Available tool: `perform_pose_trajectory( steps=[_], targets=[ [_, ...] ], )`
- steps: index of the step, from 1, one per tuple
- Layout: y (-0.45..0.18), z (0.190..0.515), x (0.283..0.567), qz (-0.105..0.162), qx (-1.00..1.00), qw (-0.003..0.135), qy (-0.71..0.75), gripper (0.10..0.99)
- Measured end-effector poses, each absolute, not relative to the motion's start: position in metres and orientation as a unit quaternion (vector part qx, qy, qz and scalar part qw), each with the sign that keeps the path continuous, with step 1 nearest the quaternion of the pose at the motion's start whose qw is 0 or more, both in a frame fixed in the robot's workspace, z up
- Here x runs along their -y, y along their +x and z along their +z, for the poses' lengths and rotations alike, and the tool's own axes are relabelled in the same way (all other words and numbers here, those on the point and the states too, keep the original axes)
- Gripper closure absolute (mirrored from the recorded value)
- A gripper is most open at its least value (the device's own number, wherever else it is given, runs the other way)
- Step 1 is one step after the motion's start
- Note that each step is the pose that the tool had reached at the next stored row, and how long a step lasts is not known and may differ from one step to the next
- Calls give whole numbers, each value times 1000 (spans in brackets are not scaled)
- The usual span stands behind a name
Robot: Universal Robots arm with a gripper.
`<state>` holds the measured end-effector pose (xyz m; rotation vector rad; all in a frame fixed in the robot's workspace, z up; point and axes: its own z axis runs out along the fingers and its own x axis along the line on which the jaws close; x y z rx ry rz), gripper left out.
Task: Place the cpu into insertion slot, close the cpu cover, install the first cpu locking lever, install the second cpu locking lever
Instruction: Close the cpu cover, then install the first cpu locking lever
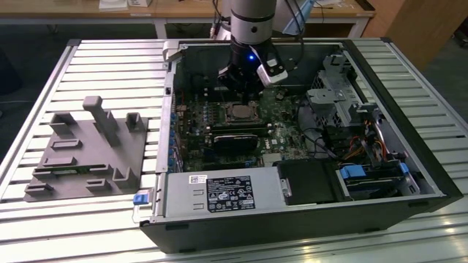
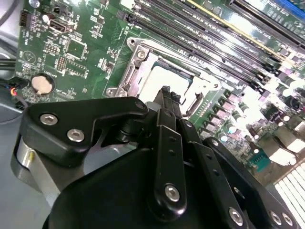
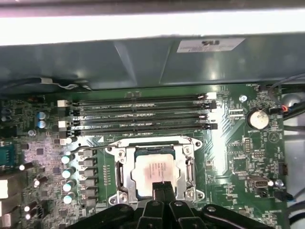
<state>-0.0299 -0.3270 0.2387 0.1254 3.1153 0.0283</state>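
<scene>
First wrist view: your clenched gripper (image 3: 162,187) hangs over pale grey cpu (image 3: 157,168) seated in silver-rimmed insertion slot (image 3: 122,168), memory slots (image 3: 138,114) near.

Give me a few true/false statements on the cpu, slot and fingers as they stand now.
1. The cpu lies in the insertion slot. True.
2. The fingers hold the cpu in the air. False: they are shut on nothing, poised at the slot's edge.
3. A coin battery sits on the green board. True.
4. The grey fixture plate lies inside the computer case. False: it lies on the slatted table, at the exterior view's left of the case.
</scene>
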Motion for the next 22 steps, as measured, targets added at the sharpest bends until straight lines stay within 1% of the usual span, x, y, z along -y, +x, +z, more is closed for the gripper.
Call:
perform_pose_trajectory(
  steps=[22],
  targets=[
    [-30,249,327,9,-999,12,40,980]
  ],
)
